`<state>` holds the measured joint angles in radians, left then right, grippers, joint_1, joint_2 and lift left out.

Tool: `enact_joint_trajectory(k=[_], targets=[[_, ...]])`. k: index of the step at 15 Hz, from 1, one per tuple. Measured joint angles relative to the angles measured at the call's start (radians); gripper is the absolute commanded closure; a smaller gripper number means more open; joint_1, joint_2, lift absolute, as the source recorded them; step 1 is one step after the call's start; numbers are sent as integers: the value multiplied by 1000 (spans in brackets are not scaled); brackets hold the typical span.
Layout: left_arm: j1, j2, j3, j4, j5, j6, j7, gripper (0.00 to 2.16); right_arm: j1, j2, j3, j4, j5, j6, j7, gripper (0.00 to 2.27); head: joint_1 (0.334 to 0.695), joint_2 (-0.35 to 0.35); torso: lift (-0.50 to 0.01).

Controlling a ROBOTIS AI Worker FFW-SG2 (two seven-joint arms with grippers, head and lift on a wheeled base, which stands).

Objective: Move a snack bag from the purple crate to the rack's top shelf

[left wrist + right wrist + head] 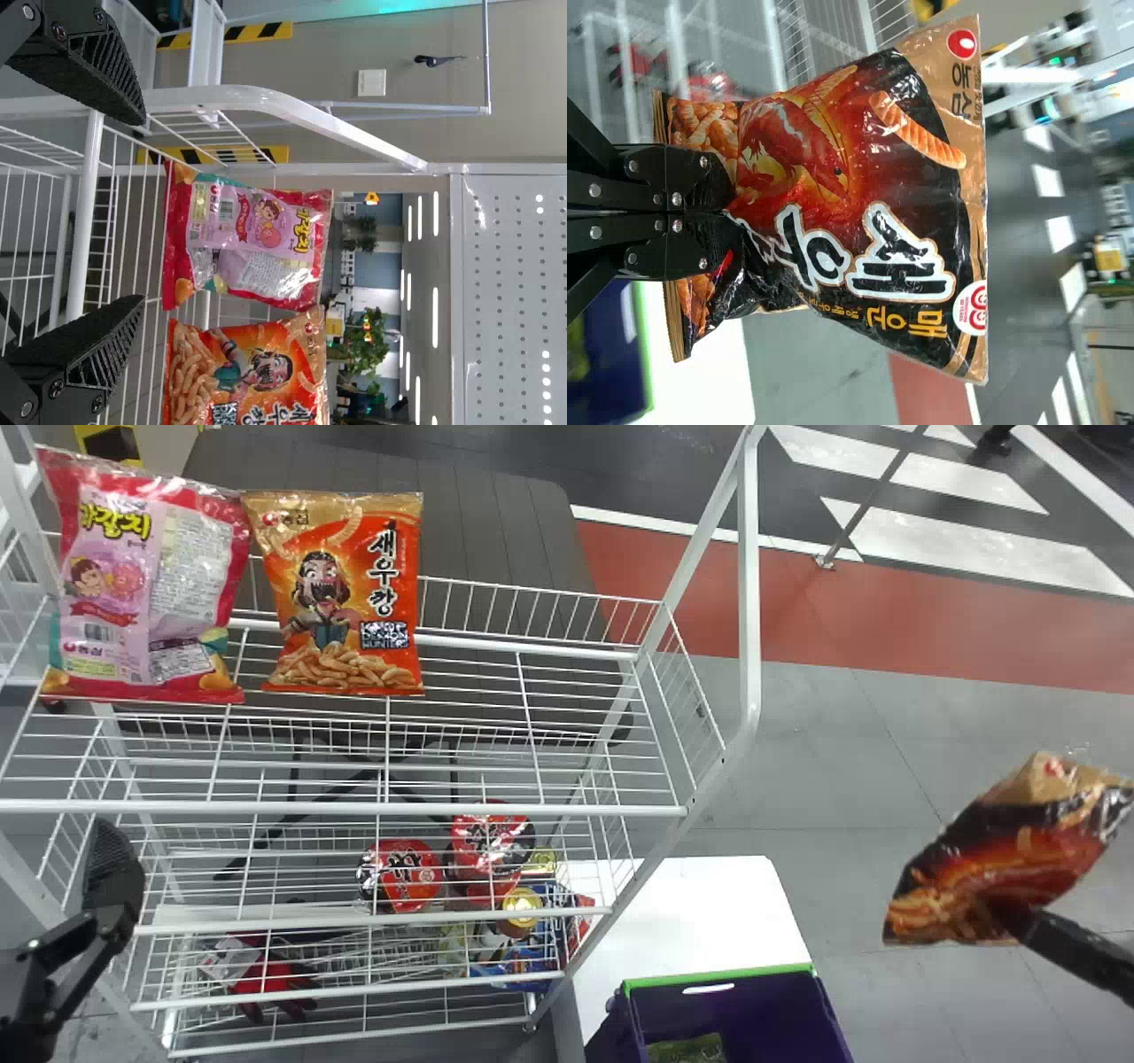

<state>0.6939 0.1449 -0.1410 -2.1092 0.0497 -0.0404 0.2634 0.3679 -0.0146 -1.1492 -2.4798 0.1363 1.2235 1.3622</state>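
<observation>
Left pincer: one, the robot's left pincer [113,868] is hanging near the rack's left end, its two fingers standing apart with nothing between them.
Rack: one white wire rack [354,810] is standing ahead, its top shelf [549,717] lying over lower tiers.
Top shelf bags: two are standing upright there, side by side toward the left end; one pink-and-red bag [146,584] is coming first, one orange bag [345,593] is following just beside it.
Glove-like item: one red-and-black item [275,985], looking like a glove, is lying on a lower tier.
Red-topped tubs: at least two are sitting low in the rack, one left tub [403,875] and one right tub [490,841]; the wires are hiding any exact total.
Gold lids: two are showing beside the tubs, one lower lid [523,906] and one upper lid [540,862].
White surface: one white surface [700,912] is spreading right of the rack.
Purple crate: one purple crate [744,1005] with a green rim is sitting at the surface's near end, one green item [687,1049] showing inside.
Task's snack bag: one black, red and tan snack bag [1001,850] is hanging tilted in the air, well apart from the rack, right of the crate.
Right pincer: one, the right pincer [1017,923] is clamping that bag near its bottom end, fingers together on the wrapper.
</observation>
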Motion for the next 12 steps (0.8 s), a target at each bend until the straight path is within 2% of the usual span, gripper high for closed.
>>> enact_joint_trajectory(k=[2, 6, 10, 12], targets=[[13, 2, 0, -22, -3, 7, -3, 107, -55, 11, 22, -83, -14, 93, 0, 1234, 695, -350, 1], [39, 4, -5, -56, -23, 16, 4, 107, -146, 13, 151, -198, -5, 299, 0, 1234, 695, -344, 1], [41, 4, -24, -57, -42, 26, 8, 107, -180, 13, 334, -252, 17, 328, -6, 1234, 695, -233, 1], [43, 3, -29, -57, -46, 30, 9, 113, -189, 13, 460, -262, 42, 328, -107, 1234, 695, -199, 1]])
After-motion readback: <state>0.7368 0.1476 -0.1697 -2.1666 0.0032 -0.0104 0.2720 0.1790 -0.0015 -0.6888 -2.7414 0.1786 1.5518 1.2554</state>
